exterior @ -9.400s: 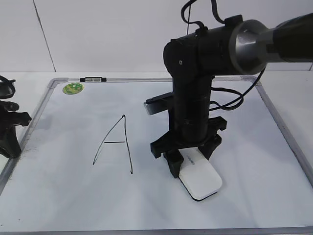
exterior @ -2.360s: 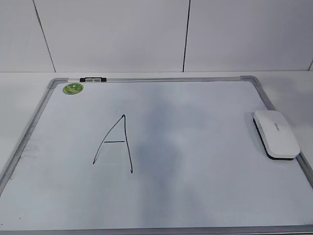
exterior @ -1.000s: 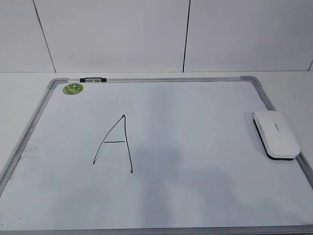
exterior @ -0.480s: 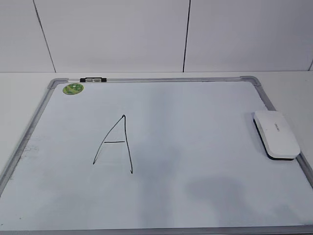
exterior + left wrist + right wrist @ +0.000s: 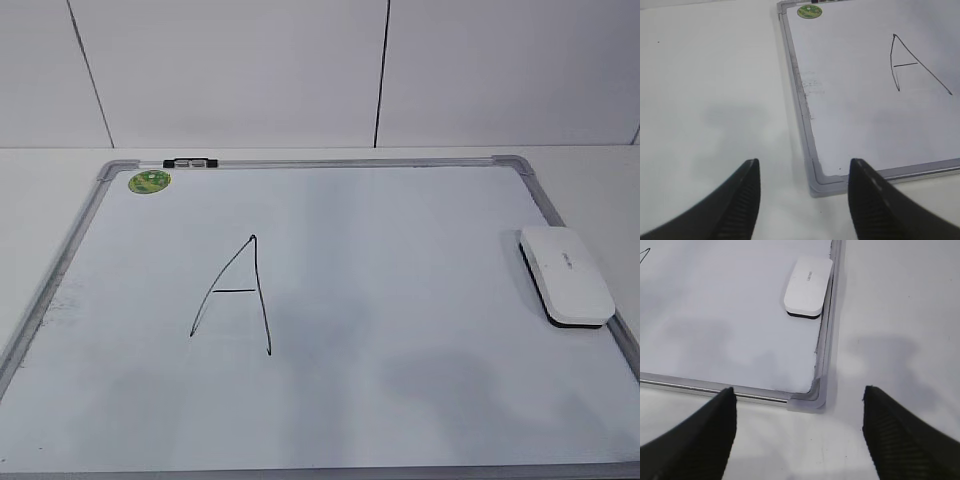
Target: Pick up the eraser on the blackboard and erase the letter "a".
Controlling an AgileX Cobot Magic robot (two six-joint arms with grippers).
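The white eraser lies on the whiteboard against its right frame; it also shows in the right wrist view. A tall capital "A" is drawn left of the middle and shows in the left wrist view. No small cursive "a" shows on the board. My left gripper is open and empty above the board's near left corner. My right gripper is open and empty above the near right corner, well short of the eraser. Neither arm shows in the exterior view.
A round green sticker and a small black-and-white clip sit at the board's far left corner. White table surrounds the board. A white wall stands behind.
Earlier my right gripper held the eraser on the middle of the board. Since then the eraser lies by the right frame and both arms are out of the exterior view; nothing moved in the last second.
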